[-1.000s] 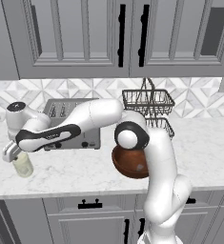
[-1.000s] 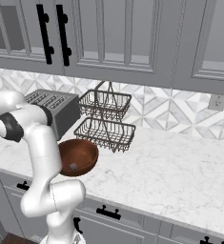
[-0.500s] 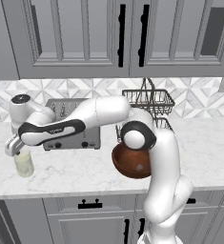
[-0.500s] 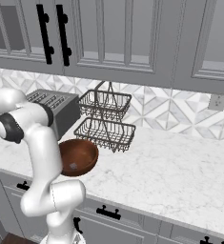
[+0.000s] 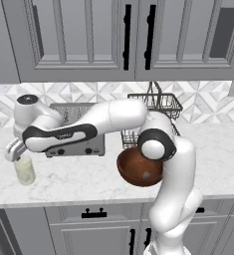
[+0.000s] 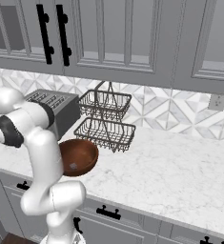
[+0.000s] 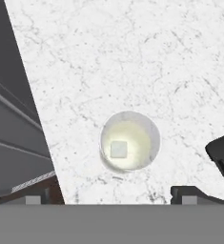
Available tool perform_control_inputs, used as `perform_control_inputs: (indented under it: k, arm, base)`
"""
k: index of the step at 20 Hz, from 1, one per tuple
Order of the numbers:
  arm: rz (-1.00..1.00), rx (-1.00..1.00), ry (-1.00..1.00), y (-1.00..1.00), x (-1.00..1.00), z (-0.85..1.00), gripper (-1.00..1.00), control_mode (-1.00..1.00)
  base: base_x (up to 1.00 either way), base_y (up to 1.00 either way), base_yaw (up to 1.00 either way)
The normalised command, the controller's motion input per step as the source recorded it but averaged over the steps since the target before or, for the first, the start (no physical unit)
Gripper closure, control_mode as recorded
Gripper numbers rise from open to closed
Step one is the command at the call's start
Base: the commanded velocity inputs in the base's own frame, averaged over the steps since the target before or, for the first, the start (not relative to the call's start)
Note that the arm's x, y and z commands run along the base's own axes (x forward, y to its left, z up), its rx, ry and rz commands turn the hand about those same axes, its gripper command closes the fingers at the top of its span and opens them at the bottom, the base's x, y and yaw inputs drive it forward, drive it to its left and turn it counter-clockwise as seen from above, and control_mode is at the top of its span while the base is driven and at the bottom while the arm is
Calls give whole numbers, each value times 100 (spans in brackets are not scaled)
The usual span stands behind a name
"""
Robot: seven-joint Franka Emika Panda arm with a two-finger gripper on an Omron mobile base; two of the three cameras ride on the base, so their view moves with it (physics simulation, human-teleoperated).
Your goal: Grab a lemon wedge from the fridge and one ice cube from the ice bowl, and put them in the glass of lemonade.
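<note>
At nine o'clock on the white marble counter (image 5: 73, 174) stands the small clear tumbler of pale lemonade (image 5: 25, 170), a pale square ice cube (image 7: 118, 149) floating in it. My gripper (image 5: 14, 149) hangs just above it, jaws spread wide, holding nothing. Behind, toward the tiled wall, sits a boxy silver toaster (image 5: 78, 144). Further right, my own white arm hides part of the glossy reddish-brown bowl (image 5: 138, 169). At two o'clock stands a two-tier dark wire basket (image 6: 106, 121).
</note>
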Motion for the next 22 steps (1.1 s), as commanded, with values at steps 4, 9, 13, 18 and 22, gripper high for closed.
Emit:
perform_control_inputs:
  k: [4,9,13,18,22]
  arm:
    - [0,7,0,-29,-24,0,-100,-100]
    - [0,9,0,-42,-29,0,-100,-100]
    - [0,6,-2,-56,-30,15,-100,-100]
    - [0,0,-3,-78,-60,60,-100,-100]
    - [-5,-5,10,-82,-64,63,-100,-100]
  base:
    - [0,0,0]
    - [0,0,0]
    - [0,0,0]
    - [0,0,0]
    - [0,0,0]
